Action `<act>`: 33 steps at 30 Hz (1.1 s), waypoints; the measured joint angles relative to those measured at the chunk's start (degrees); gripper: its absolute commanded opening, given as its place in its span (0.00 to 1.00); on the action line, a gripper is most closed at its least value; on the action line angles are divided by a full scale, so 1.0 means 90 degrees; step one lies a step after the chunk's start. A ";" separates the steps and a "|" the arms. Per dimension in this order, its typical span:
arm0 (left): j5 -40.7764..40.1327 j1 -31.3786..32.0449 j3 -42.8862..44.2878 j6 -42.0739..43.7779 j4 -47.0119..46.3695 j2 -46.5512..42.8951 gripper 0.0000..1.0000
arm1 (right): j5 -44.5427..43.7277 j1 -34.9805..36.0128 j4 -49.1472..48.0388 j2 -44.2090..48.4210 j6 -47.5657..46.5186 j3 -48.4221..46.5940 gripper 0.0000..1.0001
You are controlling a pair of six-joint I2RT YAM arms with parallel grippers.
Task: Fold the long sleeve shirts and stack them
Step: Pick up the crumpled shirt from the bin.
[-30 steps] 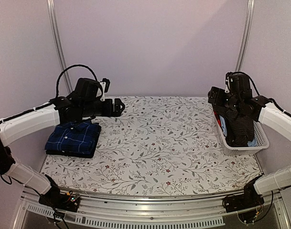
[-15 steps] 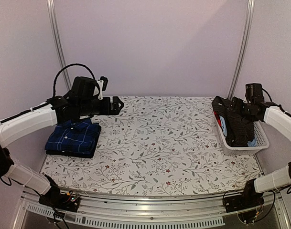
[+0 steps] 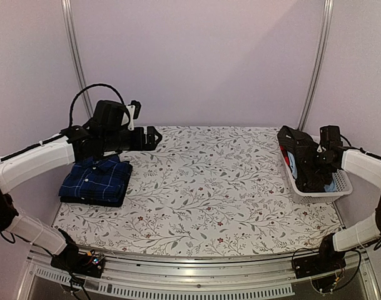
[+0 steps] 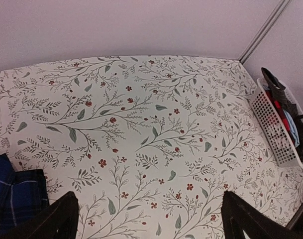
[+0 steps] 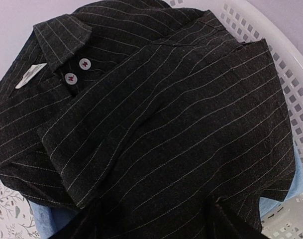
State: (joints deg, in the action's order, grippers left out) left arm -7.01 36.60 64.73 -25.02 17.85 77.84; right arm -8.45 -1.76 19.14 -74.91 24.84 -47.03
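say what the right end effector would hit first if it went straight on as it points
Most likely the black pinstriped shirt heaped in the white basket: it fills the wrist view beyond the right end effector. Remaining gap is unclear.

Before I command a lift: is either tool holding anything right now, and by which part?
Nothing held. The left tool is open above the table; the right tool is spread over the black pinstriped shirt in the basket.
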 measured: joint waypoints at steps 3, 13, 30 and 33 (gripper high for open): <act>0.0024 -0.0002 0.0000 -0.0015 0.0000 0.0000 1.00 | 0.0051 -0.0005 -0.0053 -0.0022 0.0063 0.0002 0.29; 0.0041 -0.0024 0.0000 -0.0015 0.0002 0.0000 1.00 | 0.0046 -0.0019 0.0075 0.0175 0.0068 -0.0277 0.00; 0.0214 -0.0051 0.0000 -0.0010 -0.0053 0.0000 1.00 | -0.0389 0.1494 0.0937 0.0797 -0.0491 -0.2985 0.00; 0.0257 -0.0056 0.0000 -0.0010 -0.0085 0.0000 1.00 | -0.0559 0.2140 0.1066 0.0767 -0.0634 -0.3674 0.00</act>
State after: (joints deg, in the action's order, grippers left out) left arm -4.69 36.10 64.73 -25.10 17.08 77.84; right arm -13.47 17.50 28.73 -68.01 19.14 -80.09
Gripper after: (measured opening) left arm 0.997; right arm 0.006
